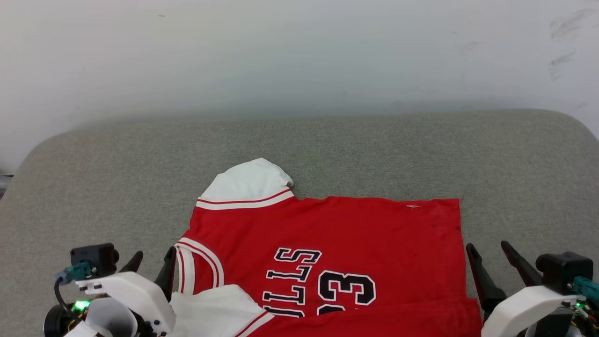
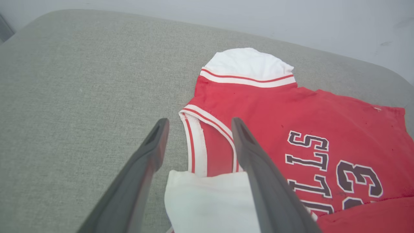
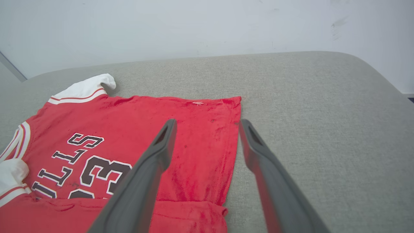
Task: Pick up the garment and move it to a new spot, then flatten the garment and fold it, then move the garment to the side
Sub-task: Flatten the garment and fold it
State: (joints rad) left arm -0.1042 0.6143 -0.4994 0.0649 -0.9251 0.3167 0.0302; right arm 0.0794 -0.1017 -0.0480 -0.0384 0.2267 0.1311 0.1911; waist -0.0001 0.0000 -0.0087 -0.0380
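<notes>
The garment [image 1: 355, 243], a red jersey with white sleeves and black lettering, lies spread on the grey cushioned surface [image 1: 327, 150], collar to the left, hem to the right. Its near edge is folded over onto the body. My left gripper [image 1: 152, 264] stands open beside the collar [image 2: 197, 142], with the near white sleeve [image 2: 207, 200] lying just under its fingers. My right gripper [image 1: 491, 255] stands open at the hem's right edge [image 3: 236, 129], nothing held between its fingers. In both wrist views the fingers hover above the cloth, spread wide.
A pale wall [image 1: 299, 51] rises behind the cushioned surface, which has rounded far corners. Bare grey fabric stretches beyond the jersey and to both sides. The far white sleeve [image 1: 252, 182] sticks out toward the wall.
</notes>
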